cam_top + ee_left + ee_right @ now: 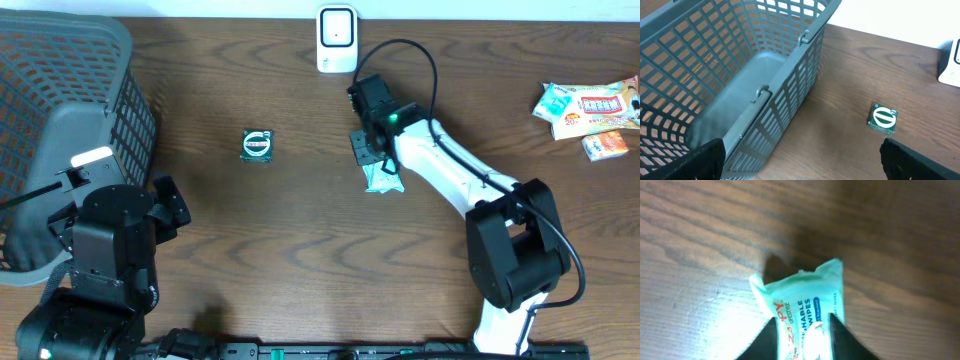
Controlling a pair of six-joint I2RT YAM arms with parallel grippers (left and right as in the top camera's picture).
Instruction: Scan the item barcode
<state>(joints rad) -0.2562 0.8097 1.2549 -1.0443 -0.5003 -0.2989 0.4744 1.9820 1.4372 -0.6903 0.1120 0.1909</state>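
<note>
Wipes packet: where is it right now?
Overhead view: the wipes packet lies right of table centre, just in front of the white scanner, with the small green item to its left. It sits between the right gripper jaws.

You've got a dark wood-grain table (300,250) there, smooth with a soft sheen. Your wipes packet (805,295) is crinkly, glossy plastic film. The basket (790,75) looks matt grey plastic; the scanner (337,38), smooth white plastic.

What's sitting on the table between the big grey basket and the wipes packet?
One small green square packet, left of the wipes packet, seen overhead.
</note>
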